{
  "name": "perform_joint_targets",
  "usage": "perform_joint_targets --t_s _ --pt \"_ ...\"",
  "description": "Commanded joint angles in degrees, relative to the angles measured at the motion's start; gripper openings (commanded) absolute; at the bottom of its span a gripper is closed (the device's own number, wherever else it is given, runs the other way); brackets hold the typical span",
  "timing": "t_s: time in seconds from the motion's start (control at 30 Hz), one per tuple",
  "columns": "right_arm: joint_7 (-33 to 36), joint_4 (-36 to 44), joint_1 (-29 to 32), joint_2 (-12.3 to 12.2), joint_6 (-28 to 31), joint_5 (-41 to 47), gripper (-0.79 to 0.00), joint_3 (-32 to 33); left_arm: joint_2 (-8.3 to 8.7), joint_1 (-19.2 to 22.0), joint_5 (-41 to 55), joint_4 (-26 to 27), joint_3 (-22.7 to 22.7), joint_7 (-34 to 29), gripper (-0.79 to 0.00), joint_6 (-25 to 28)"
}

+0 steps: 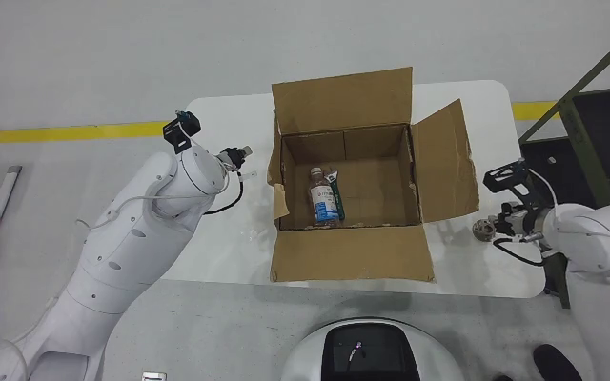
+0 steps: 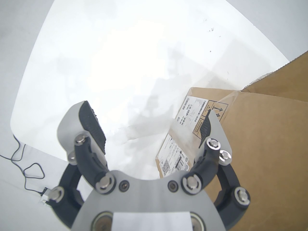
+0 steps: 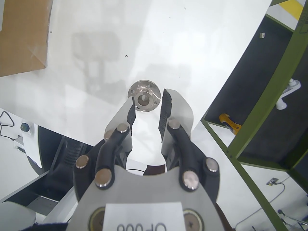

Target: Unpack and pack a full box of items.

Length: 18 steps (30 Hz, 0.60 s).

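Right gripper (image 3: 149,98), partly open, flanks a metal flange (image 3: 144,90) at the top view's right; left gripper (image 2: 147,110) gapes wide, empty. Open cardboard box (image 1: 348,252), centre frame, holds a bottle (image 1: 322,198).

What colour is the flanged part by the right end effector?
The flanged part is shiny silver metal; the right wrist view shows it best.

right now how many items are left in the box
2. A bottle lies on the floor of the box, off centre toward one side wall. A slim packet lies against it. Anything beneath them would be hidden.
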<state>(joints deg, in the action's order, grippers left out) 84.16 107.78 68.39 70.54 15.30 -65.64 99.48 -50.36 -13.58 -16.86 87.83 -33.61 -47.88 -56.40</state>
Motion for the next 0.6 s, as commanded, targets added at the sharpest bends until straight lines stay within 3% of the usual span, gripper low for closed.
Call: perform_joint_targets --t_s 0.0,0.17,0.57 --pt "-0.2 -0.5 -0.1 -0.1 -0.2 0.2 -0.545 -0.4 0.0 0.0 0.0 0.0 0.0 0.0 0.0 0.0" --pt "-0.4 -1.8 -0.1 -0.5 -0.5 -1.0 -0.489 -1.9 0.0 0.0 0.0 0.0 0.0 0.0 0.0 0.0" --pt "-1.0 -4.5 -0.6 -1.4 -0.8 -2.2 -0.502 -4.6 0.0 0.0 0.0 0.0 0.0 0.0 0.0 0.0"
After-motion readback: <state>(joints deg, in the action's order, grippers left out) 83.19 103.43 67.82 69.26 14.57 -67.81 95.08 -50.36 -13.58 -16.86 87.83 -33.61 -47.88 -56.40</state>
